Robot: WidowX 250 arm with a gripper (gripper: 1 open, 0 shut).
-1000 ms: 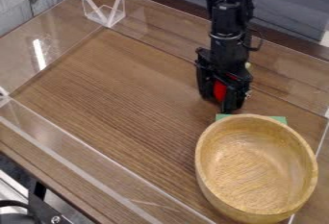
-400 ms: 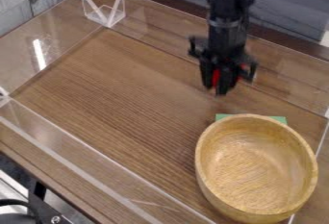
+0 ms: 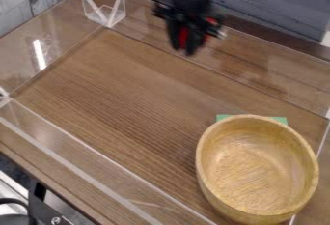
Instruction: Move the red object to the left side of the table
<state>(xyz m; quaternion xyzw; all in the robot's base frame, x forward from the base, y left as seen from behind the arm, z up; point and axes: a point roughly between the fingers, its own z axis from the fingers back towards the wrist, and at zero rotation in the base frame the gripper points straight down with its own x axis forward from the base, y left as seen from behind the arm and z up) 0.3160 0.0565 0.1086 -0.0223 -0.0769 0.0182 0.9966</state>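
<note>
Aloft, blurred red toy fruit apparently clamped in 1 end effector, near far edge.

Table: brown wood grain, smooth, slight sheen, pale glare near its left edge. Bowl by the near right corner: light wood look, smooth, soft sheen inside. Low walls along the far edge: clear plastic look, glossy. Hand: black, blurred, finish can't be told. Red object: also too blurred for finish.

The brown wooden table carries a light bowl at near right, over a green thing.
</note>
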